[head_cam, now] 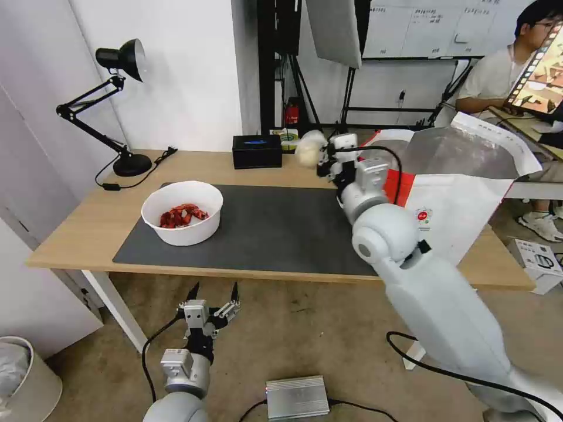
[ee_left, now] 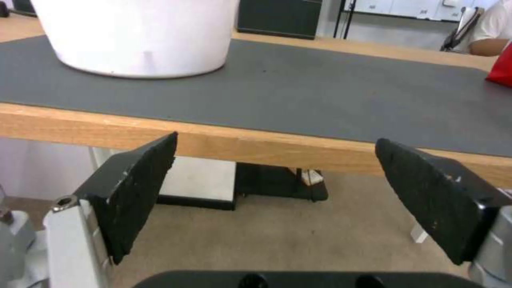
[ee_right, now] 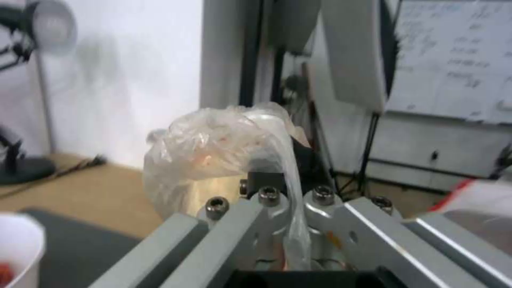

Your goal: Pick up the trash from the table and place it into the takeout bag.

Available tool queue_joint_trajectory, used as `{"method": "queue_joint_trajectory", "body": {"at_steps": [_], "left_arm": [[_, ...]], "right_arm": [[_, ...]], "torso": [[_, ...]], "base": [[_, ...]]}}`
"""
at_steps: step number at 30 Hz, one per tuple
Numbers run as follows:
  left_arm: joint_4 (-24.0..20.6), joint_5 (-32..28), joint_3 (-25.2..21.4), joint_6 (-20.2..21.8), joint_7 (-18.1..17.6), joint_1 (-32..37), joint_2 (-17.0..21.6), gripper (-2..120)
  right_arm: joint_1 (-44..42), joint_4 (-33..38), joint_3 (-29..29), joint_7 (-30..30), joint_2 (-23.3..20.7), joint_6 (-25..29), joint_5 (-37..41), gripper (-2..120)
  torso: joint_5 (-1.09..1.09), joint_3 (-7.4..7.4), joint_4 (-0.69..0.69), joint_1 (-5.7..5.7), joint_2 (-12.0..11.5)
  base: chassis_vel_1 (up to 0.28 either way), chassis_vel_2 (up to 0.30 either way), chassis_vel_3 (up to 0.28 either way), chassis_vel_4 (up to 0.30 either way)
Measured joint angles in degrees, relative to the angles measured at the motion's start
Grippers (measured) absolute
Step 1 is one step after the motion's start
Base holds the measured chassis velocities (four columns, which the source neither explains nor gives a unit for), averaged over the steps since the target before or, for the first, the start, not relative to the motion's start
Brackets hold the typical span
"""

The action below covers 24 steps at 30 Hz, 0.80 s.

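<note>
My right gripper is raised over the back of the table, shut on a beige ball in clear wrap. Up close, the crinkled wrap bulges over the fingers. The takeout bag stands open just right of it, foil lining showing. A white bowl of red shellfish scraps sits on the left of the dark grey mat. My left gripper hangs open below the table's front edge, its pads wide apart, facing the bowl.
A black desk lamp stands at the back left and a black box at the back centre. On the floor are a silver box, a white bin and a carton.
</note>
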Motion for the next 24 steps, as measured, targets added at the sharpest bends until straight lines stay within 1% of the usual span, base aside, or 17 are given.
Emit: {"method": "queue_joint_trajectory", "body": {"at_steps": [2,3,6,7,11,12,18,24], "left_arm": [[0.0,0.1,0.1,0.0,0.0,0.0,0.0,100],[0.0,0.1,0.1,0.0,0.0,0.0,0.0,100],[0.1,0.2,0.3,0.0,0.0,-0.1,-0.1,100],[0.1,0.2,0.3,0.0,0.0,-0.1,-0.1,100],[0.2,0.3,0.5,0.0,0.0,-0.3,0.0,100],[0.2,0.3,0.5,0.0,0.0,-0.3,0.0,100],[0.6,0.3,0.9,0.0,0.0,-0.5,0.0,100],[0.7,0.3,1.0,0.0,0.0,-0.6,0.0,100]], "right_arm": [[-0.9,1.6,2.1,0.1,-1.1,0.0,0.2,0],[-0.9,1.6,2.1,0.1,-1.1,0.0,0.2,0],[-2.9,3.9,5.6,0.5,-2.7,-0.2,0.3,0],[-2.9,3.9,5.6,0.5,-2.7,-0.2,0.3,0],[-6.1,6.4,10.0,1.1,-4.8,-0.3,0.6,0],[-6.1,6.4,10.0,1.1,-4.8,-0.3,0.6,0],[-9.9,8.0,15.5,1.9,-6.9,-0.2,2.1,0],[-11.9,7.8,18.2,2.3,-7.6,-0.1,2.5,0]], "torso": [[0.01,0.00,0.00,0.00,0.0],[0.01,0.00,0.00,0.00,0.0],[0.00,0.00,0.00,0.00,0.0],[0.00,0.00,0.00,0.00,0.0],[0.00,0.00,0.00,0.00,0.0],[0.00,0.00,0.00,0.00,0.0],[0.01,0.01,0.00,0.00,0.0],[0.01,0.01,0.00,0.00,0.0]], "base": [[0.000,0.000,0.000,0.000],[0.000,0.000,0.000,0.000],[0.000,0.000,0.000,0.000],[0.000,0.000,0.000,0.000],[0.000,0.000,0.000,0.000],[0.000,0.000,0.000,0.000],[0.000,0.000,0.000,0.000],[0.000,0.000,0.000,0.000]]}}
